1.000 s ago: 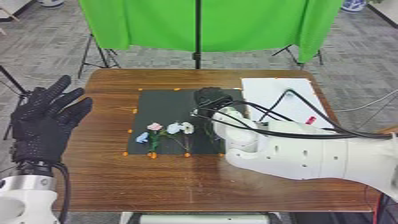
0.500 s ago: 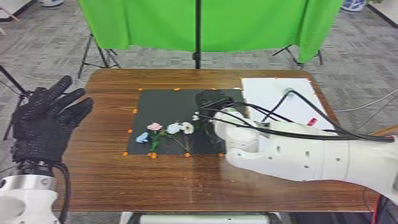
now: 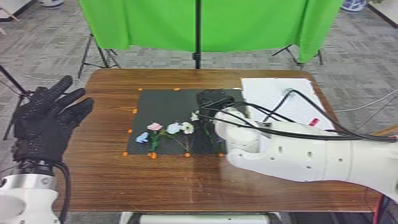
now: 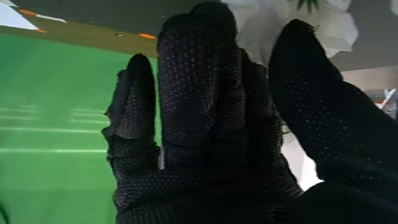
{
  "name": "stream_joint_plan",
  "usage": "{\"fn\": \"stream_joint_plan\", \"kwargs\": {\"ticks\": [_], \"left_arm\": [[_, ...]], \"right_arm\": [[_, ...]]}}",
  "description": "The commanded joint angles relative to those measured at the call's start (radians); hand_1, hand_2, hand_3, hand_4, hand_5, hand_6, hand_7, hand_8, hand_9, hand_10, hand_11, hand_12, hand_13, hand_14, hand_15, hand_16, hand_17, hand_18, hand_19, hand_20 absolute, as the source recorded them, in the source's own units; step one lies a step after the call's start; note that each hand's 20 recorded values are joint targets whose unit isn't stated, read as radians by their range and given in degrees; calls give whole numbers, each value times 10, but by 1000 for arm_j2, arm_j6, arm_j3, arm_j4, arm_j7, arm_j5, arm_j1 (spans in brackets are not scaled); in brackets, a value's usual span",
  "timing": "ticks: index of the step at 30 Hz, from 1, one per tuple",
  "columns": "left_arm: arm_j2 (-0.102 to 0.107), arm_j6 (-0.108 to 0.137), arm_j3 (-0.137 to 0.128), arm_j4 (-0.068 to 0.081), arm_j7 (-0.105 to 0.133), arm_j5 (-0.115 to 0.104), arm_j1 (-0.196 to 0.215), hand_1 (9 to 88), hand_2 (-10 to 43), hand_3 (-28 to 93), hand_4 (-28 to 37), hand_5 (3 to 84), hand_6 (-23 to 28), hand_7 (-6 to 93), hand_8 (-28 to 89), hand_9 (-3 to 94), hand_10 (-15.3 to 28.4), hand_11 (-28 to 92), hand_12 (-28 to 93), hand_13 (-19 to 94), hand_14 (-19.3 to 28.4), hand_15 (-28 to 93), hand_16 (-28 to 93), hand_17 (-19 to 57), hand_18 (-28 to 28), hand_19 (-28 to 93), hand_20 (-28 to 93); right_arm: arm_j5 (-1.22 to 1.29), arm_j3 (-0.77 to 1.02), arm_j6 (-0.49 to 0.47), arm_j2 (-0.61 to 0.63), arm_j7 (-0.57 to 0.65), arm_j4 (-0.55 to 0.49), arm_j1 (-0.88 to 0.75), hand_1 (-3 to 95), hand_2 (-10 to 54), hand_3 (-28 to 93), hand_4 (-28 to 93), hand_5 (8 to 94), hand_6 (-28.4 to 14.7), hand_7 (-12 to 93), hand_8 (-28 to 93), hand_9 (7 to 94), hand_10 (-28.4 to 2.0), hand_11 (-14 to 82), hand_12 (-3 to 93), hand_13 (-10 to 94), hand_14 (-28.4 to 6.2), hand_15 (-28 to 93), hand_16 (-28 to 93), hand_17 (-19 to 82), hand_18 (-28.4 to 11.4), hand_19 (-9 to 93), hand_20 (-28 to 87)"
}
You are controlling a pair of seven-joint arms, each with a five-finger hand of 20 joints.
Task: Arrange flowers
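My right hand (image 3: 213,98) is over the upper right part of the black mat (image 3: 164,102). A white flower (image 3: 195,116) lies just below its fingers. Lower on the mat lie a pink flower (image 3: 155,126), a pale blue one (image 3: 173,128), a white one (image 3: 187,128) and a blue one (image 3: 142,137), with green stems. In the right wrist view, the hand (image 4: 200,110) has straight fingers and a gap to its thumb; white petals (image 4: 336,30) show behind them. The left hand (image 3: 44,117) is raised, open and empty, at the table's left side.
A white sheet (image 3: 266,90) lies right of the mat on the brown table (image 3: 178,187), with a small red object (image 3: 313,121) on it. Orange markers edge the mat. Black cables loop over the right arm. A green cloth (image 3: 151,25) hangs behind the table.
The right hand has shifted slightly over the mat, and the white flower beside it has come into clearer view. The left hand has kept still.
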Motion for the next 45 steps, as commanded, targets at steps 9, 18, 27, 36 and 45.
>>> {"fn": "stream_joint_plan", "kwargs": {"ticks": [9, 18, 27, 36, 45], "left_arm": [[1, -7, 5, 12, -22, 13, 0, 215, 119, 752, -283, 355, 108, 130, -88, 295, 208, 298, 95, 245, 284, 606, -138, -57, 273, 783, -140], [10, 0, 2, 9, 5, 4, 18, 217, 117, 753, -283, 355, 108, 132, -89, 295, 207, 298, 95, 244, 284, 605, -138, -57, 273, 782, -139], [25, 5, 6, 6, 20, 1, 16, 216, 117, 753, -283, 354, 108, 132, -89, 296, 208, 297, 95, 244, 284, 605, -138, -58, 273, 782, -138], [35, 3, 19, 5, 33, -1, 4, 217, 118, 751, -283, 354, 108, 132, -89, 295, 208, 298, 96, 245, 284, 605, -138, -58, 273, 782, -138], [41, -10, 34, 13, 31, -2, -24, 217, 118, 752, -283, 354, 108, 130, -89, 295, 208, 298, 96, 245, 284, 605, -137, -58, 273, 781, -139]], "right_arm": [[-7, 7, -33, 24, 18, -37, 24, 424, -95, 786, -283, 638, 3, 171, -131, 751, -100, 239, 196, 733, -54, 644, 147, 335, -190, 925, 168], [-13, 0, -15, 46, 19, -63, 57, 427, -95, 783, -283, 637, 2, 170, -129, 746, -102, 245, 184, 732, -55, 647, 144, 332, -193, 925, 172], [8, -33, 47, 113, 15, -31, 158, 427, -95, 789, -283, 638, 1, 168, -129, 738, -106, 240, 182, 732, -57, 648, 143, 334, -193, 926, 171], [146, 6, 33, 236, -40, 85, 209, 326, -91, 818, -277, 524, -23, 143, -123, 551, -153, 149, 135, 638, -89, 666, 122, 288, -196, 886, 156], [241, 76, -69, 297, -69, 189, 167, 265, -74, 834, -271, 403, -29, 112, -109, 415, -160, 74, 133, 599, -107, 694, 103, 277, -201, 883, 149]]}}
